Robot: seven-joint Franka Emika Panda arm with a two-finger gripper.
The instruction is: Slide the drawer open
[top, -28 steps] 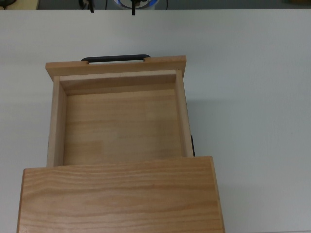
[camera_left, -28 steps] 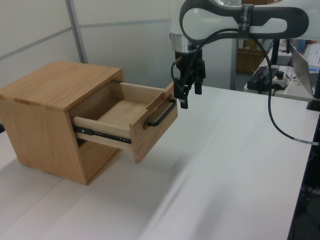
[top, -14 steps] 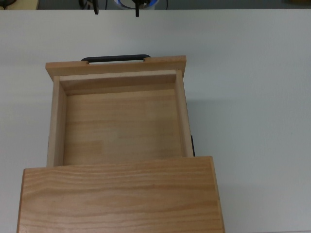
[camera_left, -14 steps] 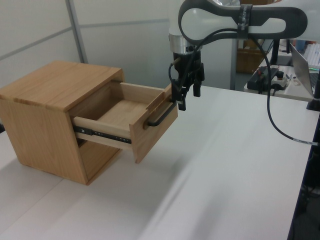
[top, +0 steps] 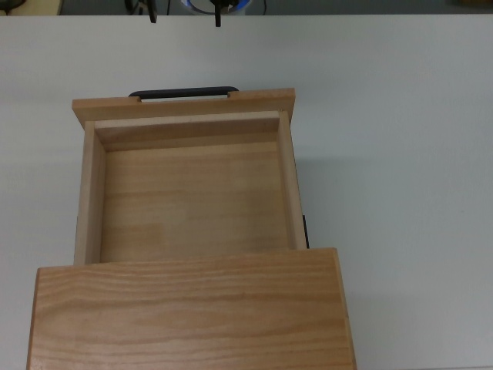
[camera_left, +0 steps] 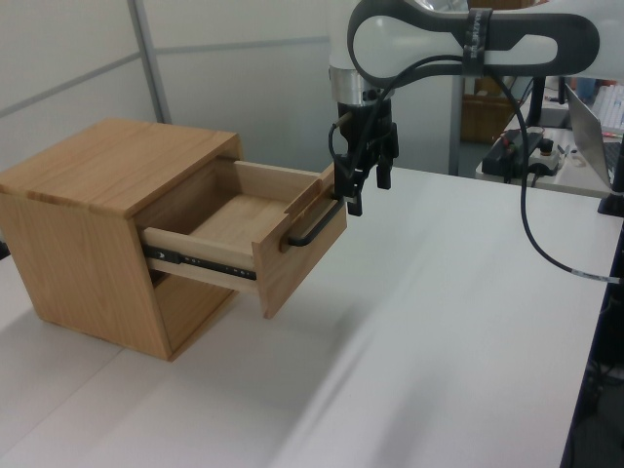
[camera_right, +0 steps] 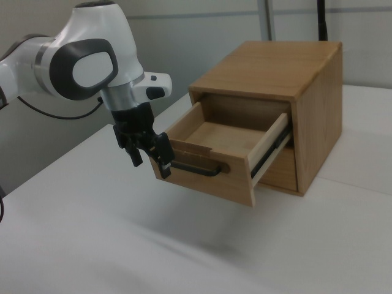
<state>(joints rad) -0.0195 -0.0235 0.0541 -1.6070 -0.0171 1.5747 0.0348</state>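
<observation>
The drawer point(top: 189, 189) stands pulled far out of the wooden cabinet point(camera_left: 88, 224). In the top view its tray is empty and only its rear end lies under the cabinet top point(top: 189, 308). Its front panel point(top: 185, 102) is wider than the tray and sticks out past both side walls. The black bar handle point(top: 183, 92) sits on the outer face of this panel, midway between the panel's two ends. In the left view a dark metal slide rail point(camera_left: 200, 261) shows along the drawer's side, between the cabinet and the panel.

The gripper point(camera_left: 363, 181) hangs from the white arm point(camera_left: 468, 44) just in front of the panel, with a gap between it and the middle of the handle. In the right view the gripper point(camera_right: 149, 150) hides the right view's left end of the handle, and both fingers are clear of the panel. The two fingers stand apart and grasp nothing; the handle bar is apart from them, not between them.

The cabinet rests on a white table point(top: 400, 154). In front of the panel and to both sides of the drawer, the table surface runs bare and flat up to its far edge in the top view. Beyond that edge, in the left view, some equipment and cables point(camera_left: 522, 151) stand well apart from the cabinet.
</observation>
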